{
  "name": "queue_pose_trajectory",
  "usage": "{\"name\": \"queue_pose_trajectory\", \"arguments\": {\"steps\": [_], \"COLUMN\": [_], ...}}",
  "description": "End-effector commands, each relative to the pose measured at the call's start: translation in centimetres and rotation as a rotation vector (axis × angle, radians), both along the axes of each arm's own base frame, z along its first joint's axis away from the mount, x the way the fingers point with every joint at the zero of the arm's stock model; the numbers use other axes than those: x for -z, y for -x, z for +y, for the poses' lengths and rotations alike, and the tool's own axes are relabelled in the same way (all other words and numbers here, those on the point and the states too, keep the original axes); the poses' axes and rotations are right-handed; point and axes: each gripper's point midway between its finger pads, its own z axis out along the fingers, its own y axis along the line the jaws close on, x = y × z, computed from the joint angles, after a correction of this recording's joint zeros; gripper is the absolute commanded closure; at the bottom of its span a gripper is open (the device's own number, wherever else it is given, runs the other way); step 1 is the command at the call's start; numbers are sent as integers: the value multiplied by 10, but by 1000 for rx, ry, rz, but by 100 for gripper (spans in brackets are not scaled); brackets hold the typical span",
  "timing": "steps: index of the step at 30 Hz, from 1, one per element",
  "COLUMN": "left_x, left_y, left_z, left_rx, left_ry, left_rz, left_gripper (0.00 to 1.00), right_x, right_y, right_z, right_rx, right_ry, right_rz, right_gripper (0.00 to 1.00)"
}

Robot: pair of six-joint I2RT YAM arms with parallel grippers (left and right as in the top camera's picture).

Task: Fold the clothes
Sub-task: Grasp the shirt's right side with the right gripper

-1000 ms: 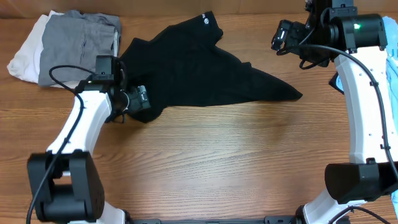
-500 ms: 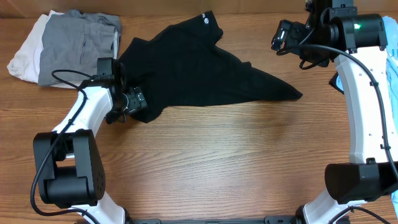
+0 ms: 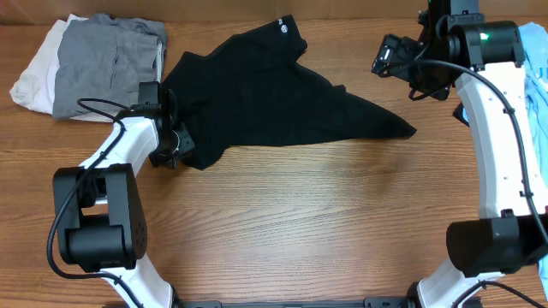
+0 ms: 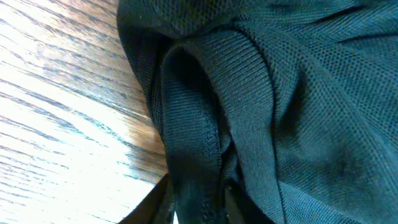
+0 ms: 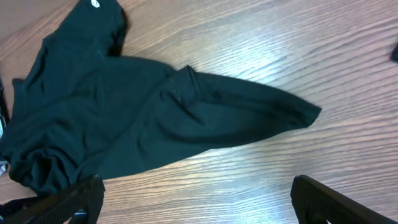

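Left gripper [image 4: 193, 208]: fingers [image 4: 149, 210] stood close together on either side of a ribbed hem fold of the black shirt [image 3: 265, 98], and the fabric ran straight between them. That read as a pinch on the hem, right down at the table [image 3: 300, 222] surface. From overhead, this grip sat at the shirt's lower-left corner, where the cloth bunched up.

Right gripper [image 5: 196, 202]: fingers [image 5: 68, 199] were spread wide with nothing between them. It hovered above the table past the shirt's far-right end, well apart from the fabric.

The shirt lay in the upper middle of the table, between the two arms. It was crumpled and skewed, running diagonally. The white logo [image 3: 283, 32] faced up at the top edge, and one long tapered point reached toward the right. It had loose ridges and overlaps rather than clean edges, so it was neither flattened nor squared.

A grey garment [image 3: 107, 64] lay on a white garment [image 3: 34, 73] at the far-left corner in a compact pile that looked roughly folded. A light blue garment [image 3: 538, 77] showed at the right edge, mostly hidden behind the right arm, so its condition could not be told.

Progress judgement: early for this shirt, with only a corner grasp made. It remained to spread it flat, get the second corner in the right gripper, make the folds, and probably handle the blue garment afterward.
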Motion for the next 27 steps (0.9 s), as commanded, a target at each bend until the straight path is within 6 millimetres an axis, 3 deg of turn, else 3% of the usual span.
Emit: {"name": "queue_pose_trajectory", "arguments": {"steps": [1, 4, 7, 10, 13, 16, 19, 27], "left_x": [6, 7, 8, 8, 9, 9, 9, 10], "left_y": [-3, -2, 1, 6, 9, 13, 15, 18], "left_z": [4, 4, 4, 4, 7, 10, 12, 14], "left_rx": [-10, -10, -10, -11, -14, -17, -20, -24], "left_ry": [-9, -10, -9, -14, -31, -48, -57, -56], "left_rz": [11, 15, 30, 48, 62, 78, 87, 98], "left_gripper": [73, 79, 88, 89, 96, 96, 96, 95], "right_x": [21, 36, 59, 77, 96, 112, 130, 176], "right_y": [-6, -17, -30, -40, -51, -59, -67, -95], "right_z": [16, 32, 52, 69, 83, 85, 71, 76], "right_rx": [-28, -62, -103, -140, -164, -160, -99, -115], "right_ry": [-66, -97, -134, -175, -177, -142, -68, -60], "right_rz": [56, 69, 89, 100, 102, 104, 111, 89], "right_gripper": [0, 1, 10, 14, 20, 20, 19, 18]}}
